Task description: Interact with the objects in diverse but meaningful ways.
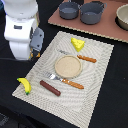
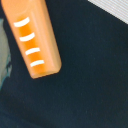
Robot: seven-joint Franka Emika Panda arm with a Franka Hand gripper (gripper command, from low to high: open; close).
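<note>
An orange-brown bun (image 2: pixel 35 37) with white stripes lies on a dark surface, filling much of the wrist view; the arm hides it in the exterior view. My gripper (image 1: pixel 36 44) hangs over the black table at the exterior view's left, just off the placemat's (image 1: pixel 100 95) edge, and its fingers do not show clearly. On the placemat lie a yellow cheese wedge (image 1: pixel 77 44), a yellow green-tipped banana (image 1: pixel 24 85) and a reddish-brown sausage (image 1: pixel 50 88).
A tan round plate (image 1: pixel 68 66) sits mid-placemat, with an orange-handled fork (image 1: pixel 65 80) and knife (image 1: pixel 80 56) on either side of it. Two grey pots (image 1: pixel 69 10) (image 1: pixel 92 12) and a bowl (image 1: pixel 122 16) stand on a brown board (image 1: pixel 107 31) at the back.
</note>
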